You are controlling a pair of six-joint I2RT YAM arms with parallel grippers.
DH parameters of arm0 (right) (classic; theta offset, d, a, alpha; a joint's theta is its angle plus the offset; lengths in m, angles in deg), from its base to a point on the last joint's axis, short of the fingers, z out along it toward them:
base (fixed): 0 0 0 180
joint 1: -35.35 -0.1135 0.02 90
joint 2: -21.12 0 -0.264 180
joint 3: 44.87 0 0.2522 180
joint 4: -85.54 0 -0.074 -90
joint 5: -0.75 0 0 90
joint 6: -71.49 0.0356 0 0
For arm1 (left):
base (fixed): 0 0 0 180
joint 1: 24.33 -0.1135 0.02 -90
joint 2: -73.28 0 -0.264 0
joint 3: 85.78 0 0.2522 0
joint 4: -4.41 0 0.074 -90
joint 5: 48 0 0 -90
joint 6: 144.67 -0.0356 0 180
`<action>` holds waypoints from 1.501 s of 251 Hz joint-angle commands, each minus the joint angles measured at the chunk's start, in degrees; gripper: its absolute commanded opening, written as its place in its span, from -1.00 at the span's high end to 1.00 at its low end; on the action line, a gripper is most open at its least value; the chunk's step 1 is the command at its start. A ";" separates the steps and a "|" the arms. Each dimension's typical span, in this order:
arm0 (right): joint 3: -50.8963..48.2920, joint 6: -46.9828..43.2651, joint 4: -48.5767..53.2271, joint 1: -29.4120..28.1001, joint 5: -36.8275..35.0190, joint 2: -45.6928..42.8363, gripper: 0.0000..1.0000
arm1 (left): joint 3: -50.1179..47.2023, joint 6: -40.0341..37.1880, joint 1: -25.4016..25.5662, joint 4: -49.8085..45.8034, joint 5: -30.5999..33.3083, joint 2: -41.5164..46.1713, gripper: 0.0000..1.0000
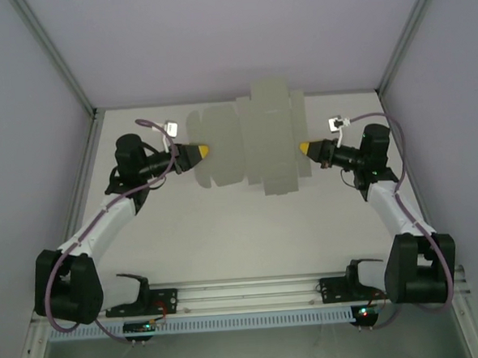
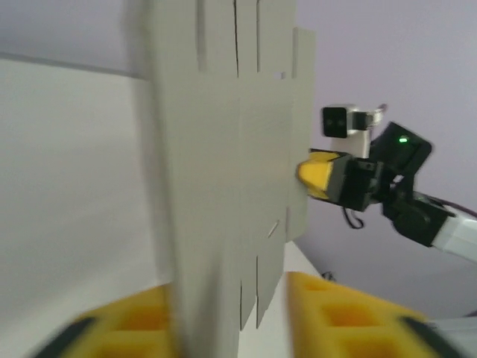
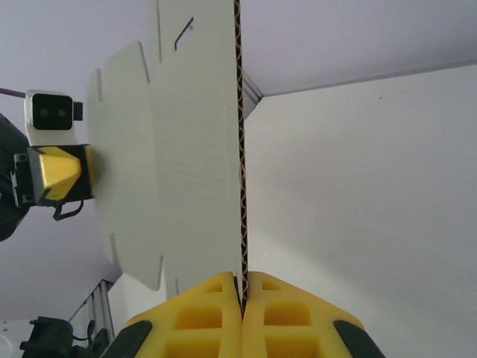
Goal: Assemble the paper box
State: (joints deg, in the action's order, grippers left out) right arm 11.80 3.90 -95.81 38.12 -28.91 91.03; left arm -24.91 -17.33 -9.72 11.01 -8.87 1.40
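Starting at the left, found the left claw (image 1: pixel 198 154) level with the left edge of the paper box (image 1: pixel 253 137), nose pointed inward. Saw, through the left wrist camera, its yellow fingers (image 2: pixel 328 294) parted to either side of the card, with no pinch apparent. Judged that claw released, though blurred there. Took this for a deliberate letting-go, meant to pass the load across or to allow a fresh bite elsewhere.

Moving to the middle, found the paper box not yet a box at all: a flat grey die-cut sheet, slotted and flapped, apparently raised clear of the tabletop (image 1: pixel 226 236) and hung between the two claws. Read the lift as a way to free the flaps for folding, away from any drag against the surface below.

Ending at the right, found the right claw (image 1: pixel 304 149) at the sheet's right edge, clenched. Confirmed through the right wrist camera: fingers (image 3: pixel 194 298) pressed together on the card, corrugated edge-on and running straight up from the grip. Reckoned the whole sheet carried from that single hold, hence the tight clamp at an edge rather than a flap. Judged assembly barely begun, no crease or wall in evidence.
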 commanded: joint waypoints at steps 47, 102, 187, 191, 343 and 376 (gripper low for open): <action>8.31 -21.63 29.11 -12.11 -22.09 2.20 1.00 | 9.16 -9.87 -0.24 -47.99 51.46 -1.36 -0.99; 17.46 -33.95 36.39 -23.79 -50.65 12.32 1.00 | 10.94 -10.96 -0.18 -44.17 38.27 -5.84 -0.99; 14.99 -66.49 9.05 -38.57 -82.96 26.20 1.00 | 17.23 -0.96 0.44 -23.13 9.85 -18.12 -0.99; 14.35 -67.98 7.21 -39.05 -83.37 26.51 1.00 | 17.94 -0.71 0.56 -22.92 9.47 -18.79 -0.99; 7.08 -78.21 -5.41 -42.95 -77.44 26.86 1.00 | 35.38 -8.01 5.82 -39.75 12.64 -34.73 -1.00; 8.42 -75.58 -3.82 -42.24 -78.60 27.03 1.00 | 33.96 -7.21 6.82 -39.76 11.63 -34.37 -0.99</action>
State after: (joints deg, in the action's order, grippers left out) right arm 18.45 -75.31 -101.93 -4.72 -107.88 119.07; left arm 9.04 -23.58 -3.89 -26.15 3.04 -33.37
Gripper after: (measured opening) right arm 0.053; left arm 0.997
